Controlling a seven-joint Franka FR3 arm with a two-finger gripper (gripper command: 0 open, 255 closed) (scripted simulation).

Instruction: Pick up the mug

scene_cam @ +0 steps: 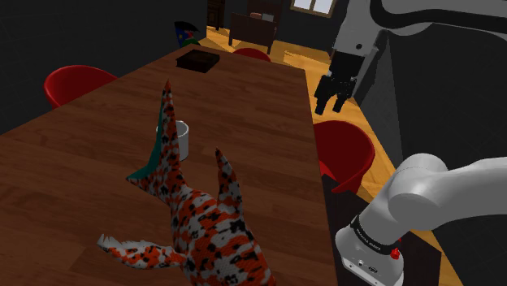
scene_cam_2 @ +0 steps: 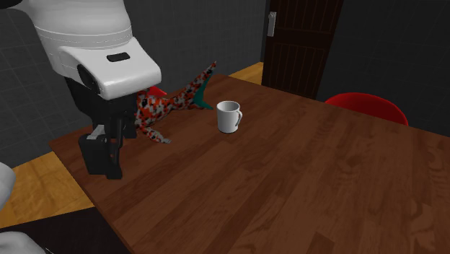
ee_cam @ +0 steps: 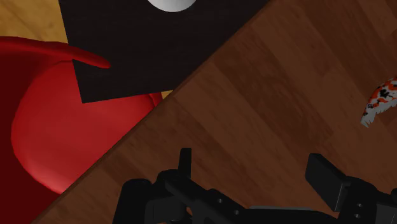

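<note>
A: Status?
B: The pincer hangs released over the edge of the surface; the mug stands upright, well apart, beside the patterned toy.
A: Procedure: straddle the mug's wall, clear of the toy, then close.

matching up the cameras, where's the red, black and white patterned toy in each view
Shoulder view: patterned toy, lower middle, on the wooden table, in front of the white mug.
Second exterior view: upper left, partly behind the arm, left of the mug.
Wrist view: one fin tip on the table, on the gripper's side away from the red chair.
Shared landmark: the table.
</note>
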